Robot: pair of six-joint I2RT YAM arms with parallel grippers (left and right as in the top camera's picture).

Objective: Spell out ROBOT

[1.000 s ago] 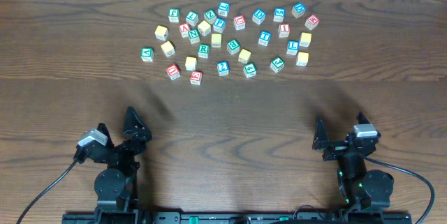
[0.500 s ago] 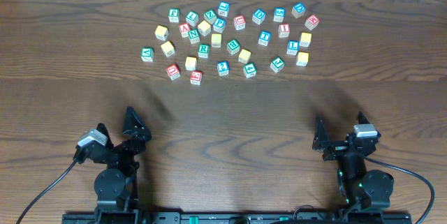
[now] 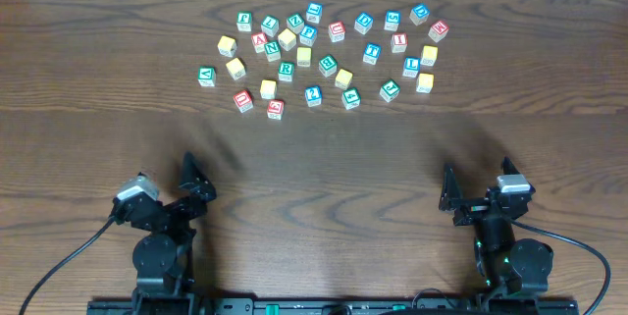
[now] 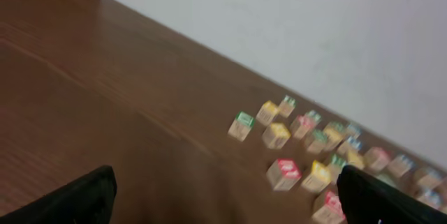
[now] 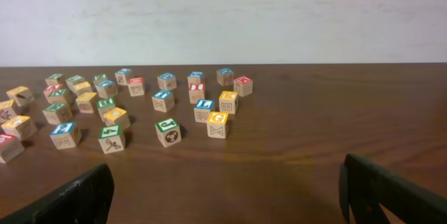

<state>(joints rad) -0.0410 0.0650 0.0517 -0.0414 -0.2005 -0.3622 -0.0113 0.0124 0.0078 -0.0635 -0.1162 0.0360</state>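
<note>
Left wrist view motion-blurred, cubes (image 4: pixel 277 135) smeared; other views sharp, evenly lit, soft shadows.

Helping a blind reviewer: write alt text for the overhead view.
Some thirty small alphabet cubes lie scattered in a loose cluster at the far middle of a dark wooden table. The left gripper and right gripper sit at the near edge, both open and empty, well short of the cubes.
</note>
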